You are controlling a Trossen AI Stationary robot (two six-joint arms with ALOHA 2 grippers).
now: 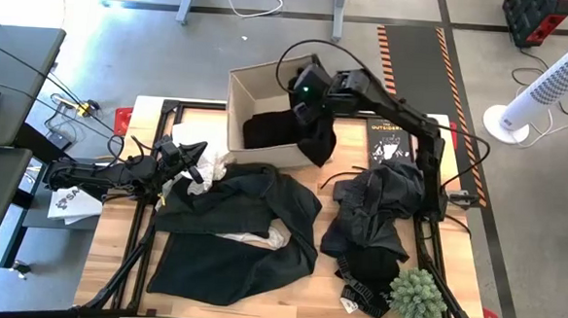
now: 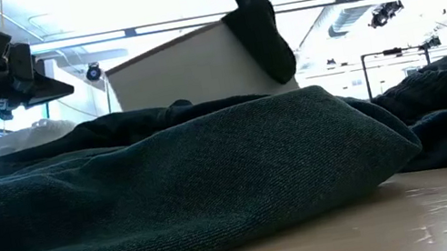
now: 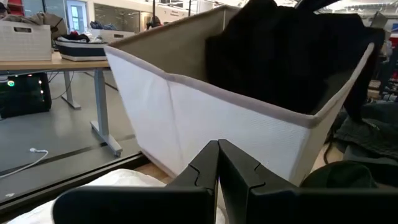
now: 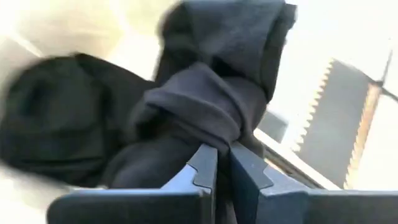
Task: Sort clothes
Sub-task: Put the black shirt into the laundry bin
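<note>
My right gripper point(image 1: 308, 100) is shut on a small black garment point(image 1: 318, 139) that hangs at the right wall of a white fabric bin point(image 1: 237, 98). In the low view the garment point(image 2: 266, 39) hangs in front of the bin. More black cloth point(image 1: 266, 131) lies inside the bin. My left gripper point(image 1: 194, 164) is shut and empty at the table's left, just above a white garment point(image 1: 215, 165), facing the bin point(image 3: 205, 130). A large black garment point(image 1: 242, 225) lies spread on the table's middle, and a dark pile point(image 1: 379, 208) lies at the right. My right gripper pinches a bunched fold of the black garment point(image 4: 202, 127) between its two fingers. It comes from above. The garment hangs slack below the fingers, lifted clear of the table, with its lower end point(image 1: 319, 153) at the bin's right wall.
A black paperback book point(image 1: 394, 136) lies at the far right under my right arm. A small green plant point(image 1: 417, 297) stands at the near right corner. A thin white garment point(image 1: 260, 238) peeks from under the large black one. Dark frame rails run along the table's edges.
</note>
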